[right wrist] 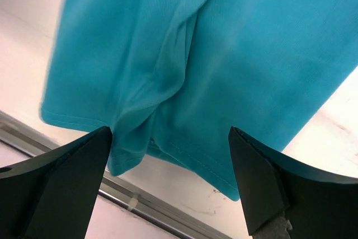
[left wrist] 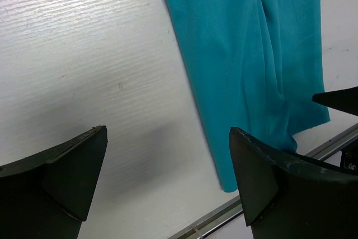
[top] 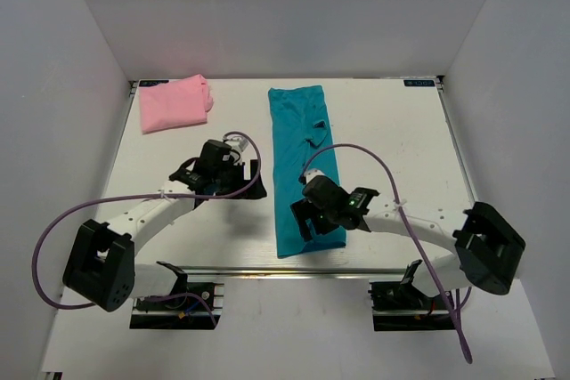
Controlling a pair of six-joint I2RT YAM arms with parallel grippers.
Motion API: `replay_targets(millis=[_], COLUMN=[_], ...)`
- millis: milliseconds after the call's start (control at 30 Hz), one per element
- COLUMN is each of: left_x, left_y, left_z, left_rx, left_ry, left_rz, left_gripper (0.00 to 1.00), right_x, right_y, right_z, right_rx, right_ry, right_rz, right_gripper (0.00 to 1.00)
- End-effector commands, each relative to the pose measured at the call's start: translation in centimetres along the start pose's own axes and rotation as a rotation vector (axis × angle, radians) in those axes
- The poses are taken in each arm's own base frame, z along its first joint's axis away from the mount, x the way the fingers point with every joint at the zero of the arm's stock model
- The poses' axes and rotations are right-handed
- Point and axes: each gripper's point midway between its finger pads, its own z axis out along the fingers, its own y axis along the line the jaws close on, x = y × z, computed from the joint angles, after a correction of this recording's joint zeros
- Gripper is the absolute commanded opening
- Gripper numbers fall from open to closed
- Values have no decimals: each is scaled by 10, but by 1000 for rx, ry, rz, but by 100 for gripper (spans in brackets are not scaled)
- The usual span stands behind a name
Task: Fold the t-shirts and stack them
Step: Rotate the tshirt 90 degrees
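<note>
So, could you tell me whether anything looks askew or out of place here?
Only the teal shirt: a bunched ridge runs into its near hem, which lies uneven by the table edge. The pink shirt sits neatly folded.

Right pincer (top: 310, 222) seemingly covers part of teal shirt (top: 297, 144).

**Q:** What do the arms consist of?
**A:** White tubular links (top: 156, 211) between matte black joint housings. The boxy left shoulder block (top: 100, 262) is the reference point, and its twin, the right shoulder block (top: 488, 248), lies far to its right.

**Q:** And the cabling?
**A:** One purple cable (top: 36, 260) loops just left of the left shoulder block. A second purple cable (top: 361, 147) arches well to its right.

**Q:** The tips?
**A:** The left end effector (left wrist: 168, 131) and right end effector (right wrist: 169, 130) each carry two black, wedge-shaped fingers (left wrist: 61, 177).
</note>
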Motion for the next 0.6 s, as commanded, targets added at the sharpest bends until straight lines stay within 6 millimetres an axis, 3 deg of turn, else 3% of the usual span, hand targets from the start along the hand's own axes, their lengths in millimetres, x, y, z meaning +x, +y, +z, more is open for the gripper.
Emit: replay_targets(millis=[0, 133, 267, 367, 567], left_x=[-8, 1, 10, 10, 20], left_y=[-9, -9, -7, -12, -23], left_z=[-5, -4, 0, 0, 2], left_rx=[12, 13, 2, 21, 62], left_ry=[-22, -8, 33, 30, 54], left_rz=[29, 24, 21, 41, 77], left_gripper=[100, 100, 100, 100, 100], right_x=[-1, 21, 20, 33, 46], right_y=[-3, -50, -50, -52, -36], right_z=[4, -3, -17, -12, 12], right_rx=[52, 309, 264, 240, 153], right_ry=[6, 20, -65, -67, -7], right_rz=[9, 159, 229, 229, 202], right_gripper=[90, 90, 90, 90, 90])
